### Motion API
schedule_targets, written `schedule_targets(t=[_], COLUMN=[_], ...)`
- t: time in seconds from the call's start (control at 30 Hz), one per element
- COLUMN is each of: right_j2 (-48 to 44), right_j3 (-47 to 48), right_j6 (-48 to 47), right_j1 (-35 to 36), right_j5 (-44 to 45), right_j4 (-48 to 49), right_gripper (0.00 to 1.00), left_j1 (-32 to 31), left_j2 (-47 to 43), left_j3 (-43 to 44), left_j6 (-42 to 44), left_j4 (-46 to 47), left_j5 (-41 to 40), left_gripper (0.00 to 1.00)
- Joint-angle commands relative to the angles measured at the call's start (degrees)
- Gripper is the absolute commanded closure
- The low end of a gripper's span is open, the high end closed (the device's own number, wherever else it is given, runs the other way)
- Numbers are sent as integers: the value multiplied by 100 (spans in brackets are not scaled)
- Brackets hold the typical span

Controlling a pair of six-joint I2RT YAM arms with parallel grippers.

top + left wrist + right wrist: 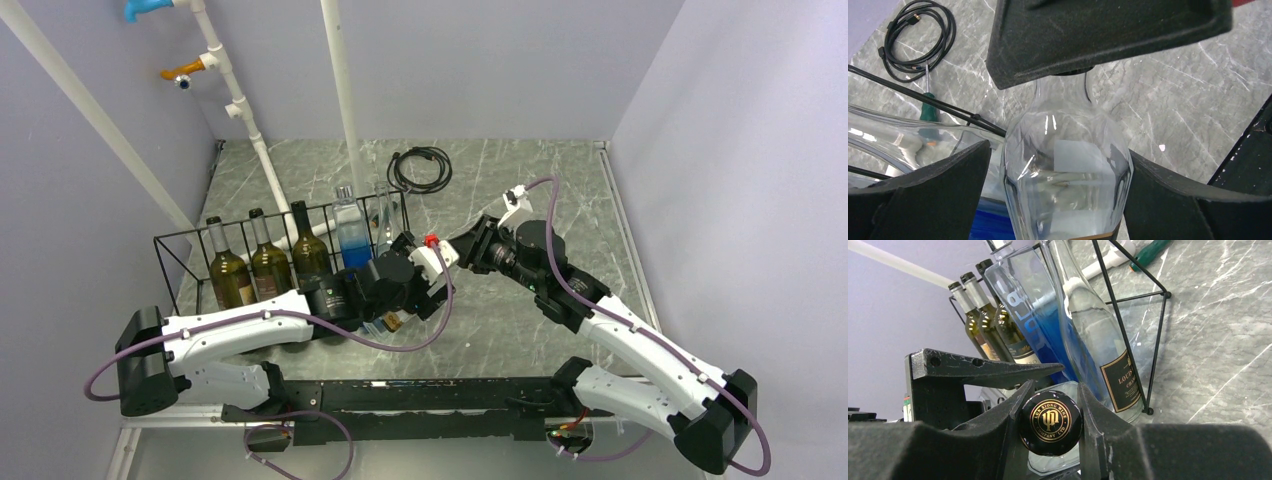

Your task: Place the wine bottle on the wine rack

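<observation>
— Hidden from above?
— Largely; wine bottle [1065,165] lost under both wrists; base cut off in the left wrist view.
— Claws?
— Left gripper [1058,155] spread wide beside the clear glass; right gripper [1053,400] clamped on the black, gold-stamped cap [1050,423].
— Nearby?
— Thin-wire wine rack [1154,340] just beside, holding five bottles [270,265]; coiled cable [918,40] on the veined stone table [1173,100].

We are seeing a wine bottle [1068,170] of clear, glossy glass, its cap [1050,422] shining black with gold print, while the right gripper [1054,400] is showing matt, grainy black fingers [1098,425]. We are noting the wine rack [1166,294] as thin black-coated wire holding glossy dark green glass bottles [270,270]. We are reading the table [1168,90] as smooth, grey, white-veined marble-look stone with a faint sheen.
</observation>
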Motion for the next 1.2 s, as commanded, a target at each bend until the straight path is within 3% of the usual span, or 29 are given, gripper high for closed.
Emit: schedule_targets(t=[0.0, 0.2, 0.3, 0.47, 0.53, 0.57, 0.87, 0.93, 1.17], right_j2=[-124, -192, -112, -16, -54, -93, -206, -231, -972], right_j3=[244, 6, 144, 308, 298, 262, 985, 1314, 1545], right_j6=[409, 477, 371, 77, 75, 87, -608, -871, -1280], right_j1=[52, 55, 58, 65, 73, 74, 69, 65, 65], right_j5=[-650, -673, -765, -912, -844, -808, -338, -159, 845], right_j4=[993, 1175, 1126, 908, 759, 728, -161, -575, -1280], right_gripper=[100, 100, 100, 100, 88, 79, 5, 1, 0], left_j1=[28, 28, 28, 28, 28, 28, 28, 28, 28], left_j2=[15, 117, 165, 25, -89, -150, -541, -567, -831], left_j3=[320, 343, 391, 304, 194, 144, -56, -66, -116], left_j6=[-45, 86, 142, 256, 287, 305, 513, 592, 750], left_j4=[520, 513, 434, 526, 625, 686, 911, 919, 923], left_j5=[-198, -188, -112, -26, -106, -167, -469, -600, -883], left_gripper=[5, 7, 16, 69, 93, 100, 100, 100, 100])
